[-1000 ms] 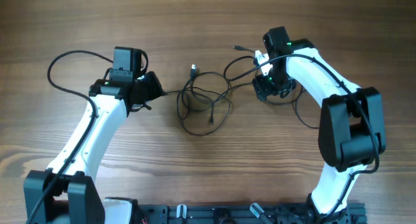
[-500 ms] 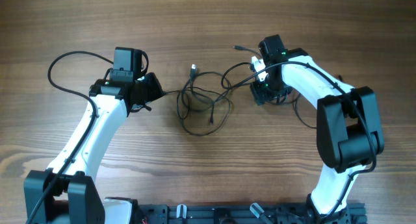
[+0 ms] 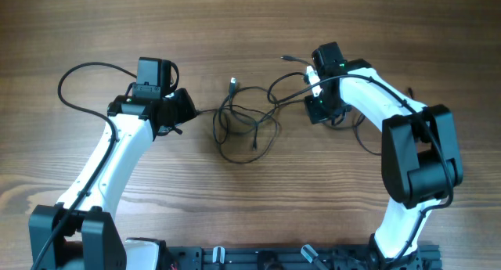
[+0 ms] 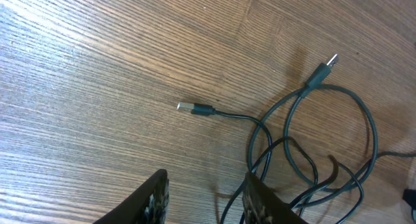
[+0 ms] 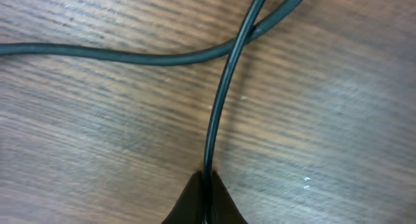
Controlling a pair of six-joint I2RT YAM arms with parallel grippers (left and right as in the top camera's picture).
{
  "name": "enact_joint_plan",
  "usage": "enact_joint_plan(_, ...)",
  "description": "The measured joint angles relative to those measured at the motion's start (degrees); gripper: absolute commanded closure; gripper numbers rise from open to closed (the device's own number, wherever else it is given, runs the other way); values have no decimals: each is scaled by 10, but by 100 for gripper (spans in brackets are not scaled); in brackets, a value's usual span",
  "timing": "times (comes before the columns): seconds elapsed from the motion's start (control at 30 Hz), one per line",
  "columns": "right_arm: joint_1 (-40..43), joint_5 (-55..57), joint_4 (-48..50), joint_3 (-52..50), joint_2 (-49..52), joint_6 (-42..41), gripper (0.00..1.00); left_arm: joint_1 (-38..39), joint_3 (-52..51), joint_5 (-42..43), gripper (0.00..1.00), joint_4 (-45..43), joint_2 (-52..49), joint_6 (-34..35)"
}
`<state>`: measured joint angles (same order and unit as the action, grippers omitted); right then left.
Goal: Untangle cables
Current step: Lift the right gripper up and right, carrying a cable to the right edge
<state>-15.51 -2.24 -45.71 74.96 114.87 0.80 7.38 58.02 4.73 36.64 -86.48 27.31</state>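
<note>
Fingers on my right arm are pressed together at the bottom centre of the right wrist view. They are clamped on one thin dark strand of the cables, which rises straight up from them and crosses under or over a second strand near the top of that frame; I cannot tell which lies on top. From overhead, the tangle lies on the wooden table in the middle of the frame, between my two arms, as a few loose overlapping loops. The right arm's head is at the tangle's upper right edge. My left fingers stand apart at the bottom edge of the left wrist view. A thin strand seems to run up between them, though that corner is too cropped for me to say whether it touches either one. Above them the loops fill the right half of the frame. One silver-tipped plug lies flat near the centre, and a second plug points toward the upper right.
</note>
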Motion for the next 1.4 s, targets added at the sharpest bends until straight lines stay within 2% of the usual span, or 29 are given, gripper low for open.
enact_joint_plan(0.23,0,-21,-17,50,-44,-38,96,0,0,0,61,3,0,0)
enact_joint_plan(0.43,1,-28,31,123,-195,-48,96,0,0,0,61,3,0,0)
enact_joint_plan(0.63,12,-8,73,135,-301,-86,96,0,0,0,61,3,0,0)
enact_joint_plan(0.83,27,43,77,135,-313,-141,96,0,0,1,60,3,0,0)
enact_joint_plan(1.0,31,42,77,135,-313,-171,96,1,0,56,47,-9,0,1)
enact_joint_plan(1.13,31,-17,95,135,-313,-177,96,20,0,118,46,-51,0,4)
enact_joint_plan(1.27,31,-109,175,135,-313,-171,96,52,0,149,46,-69,0,4)
enact_joint_plan(1.4,31,-154,262,135,-313,-171,96,67,0,161,46,-66,0,4)
